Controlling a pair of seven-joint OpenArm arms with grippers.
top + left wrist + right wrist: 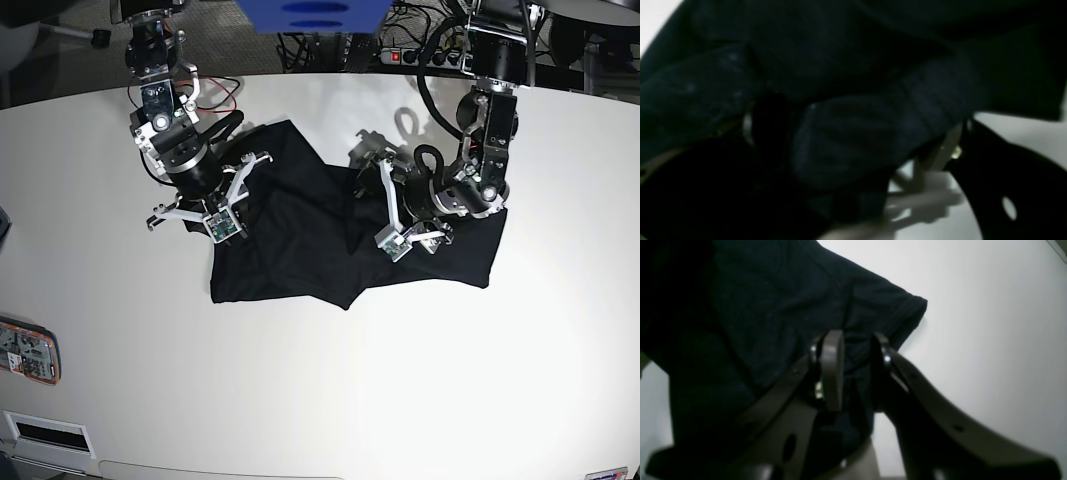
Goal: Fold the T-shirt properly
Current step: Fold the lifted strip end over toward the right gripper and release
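The black T-shirt point(300, 250) lies crumpled on the white table point(320, 400), its lower hem roughly flat and its upper part bunched. My right gripper point(222, 200) is at the shirt's left edge. In the right wrist view this gripper point(857, 353) has its jaws close together, above a fold of the T-shirt point(773, 306) near a sleeve. My left gripper point(375, 175) is over the shirt's bunched right-hand part. In the blurred left wrist view this gripper point(853, 133) has its jaws wide apart, with a thick roll of T-shirt point(923, 90) lying between them.
A phone-like object point(25, 350) lies at the table's left edge. A white box point(45, 430) sits at the front left corner. A blue object point(310, 12) and cables with a power strip point(400, 55) are behind the table.
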